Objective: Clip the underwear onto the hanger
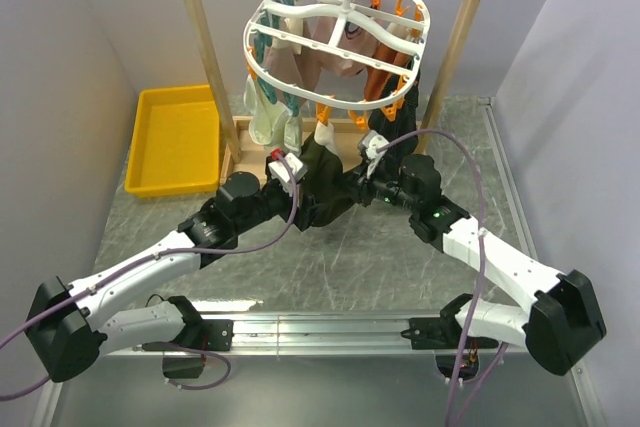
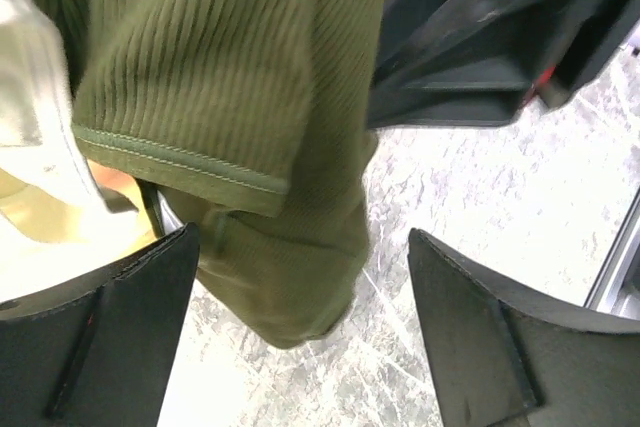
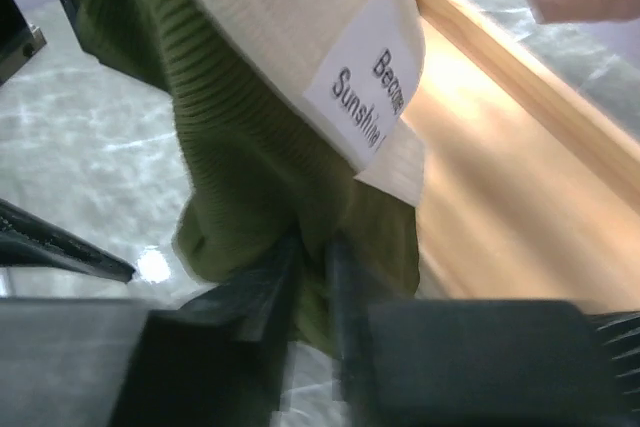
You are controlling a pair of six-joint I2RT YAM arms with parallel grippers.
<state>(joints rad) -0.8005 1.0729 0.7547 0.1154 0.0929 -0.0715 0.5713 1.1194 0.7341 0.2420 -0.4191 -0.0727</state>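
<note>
Two grippers meet under the hanger (image 1: 340, 27), a white ring that hangs by its hook from the wooden frame (image 1: 207, 47) at the back of the table (image 1: 400, 267). The underwear (image 1: 325, 197) is a dark olive bunch between them, low near the frame's base and below the hanger's orange clips (image 1: 385, 82). Whether it touches any clip cannot be told.

The right gripper (image 3: 312, 267) stands narrow, with a fold of the ribbed olive cloth pinched between its fingers. Above the pinch the pale waistband (image 3: 270, 17) folds over. A white label (image 3: 365, 87) on it carries black print: one line beginning "Becom", which runs off at the edge, and below it "Sunshine" and a stroke like an I. The rest is turned out of sight. The frame's base rail lies just beside the cloth.

The left gripper (image 2: 302, 287) stands wide, its black fingers (image 2: 110, 337) well apart. The underwear hangs down between them, a stitched hem running across it, nearer the left finger. Neither finger pinches it.

A yellow bin (image 1: 175, 137) sits left of the frame. Pale and pinkish garments (image 1: 268, 117) hang from the hanger.
</note>
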